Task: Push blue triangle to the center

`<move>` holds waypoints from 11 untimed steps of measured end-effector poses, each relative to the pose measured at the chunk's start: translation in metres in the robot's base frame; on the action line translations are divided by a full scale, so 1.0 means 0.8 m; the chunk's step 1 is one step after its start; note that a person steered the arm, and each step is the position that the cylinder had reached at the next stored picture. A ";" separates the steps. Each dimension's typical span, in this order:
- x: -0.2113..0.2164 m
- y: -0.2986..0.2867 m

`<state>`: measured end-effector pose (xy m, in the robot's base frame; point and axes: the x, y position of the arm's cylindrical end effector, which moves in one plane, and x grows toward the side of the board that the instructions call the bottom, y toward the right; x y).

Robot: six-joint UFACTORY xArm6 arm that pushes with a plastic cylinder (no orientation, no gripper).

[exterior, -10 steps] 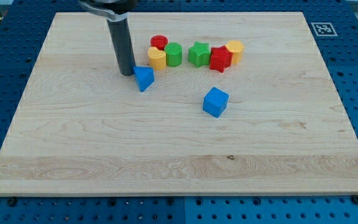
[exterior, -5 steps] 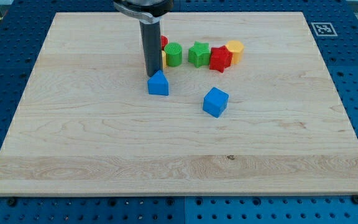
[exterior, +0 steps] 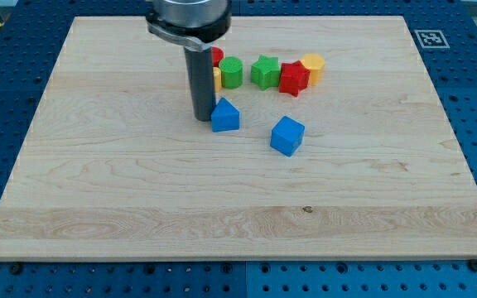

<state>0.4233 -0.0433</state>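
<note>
My tip [exterior: 203, 118] holds nothing; it touches the blue triangle [exterior: 225, 116] on its left; the triangle sits a bit above the board's [exterior: 98, 207] middle; one small push is left.

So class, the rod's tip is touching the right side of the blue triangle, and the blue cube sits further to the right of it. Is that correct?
Not quite. My tip is at the left side of the blue triangle, not its right, apparently touching it. The rest holds: the blue cube sits further toward the view's right, apart from the triangle. The camera view shows this.
</note>
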 end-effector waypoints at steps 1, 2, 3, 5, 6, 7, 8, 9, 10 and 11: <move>0.000 0.022; 0.002 0.026; 0.020 0.014; 0.087 0.001; 0.099 0.012; 0.098 0.025; 0.094 0.033; 0.084 0.038; 0.070 0.044; 0.055 0.050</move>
<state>0.4671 -0.0037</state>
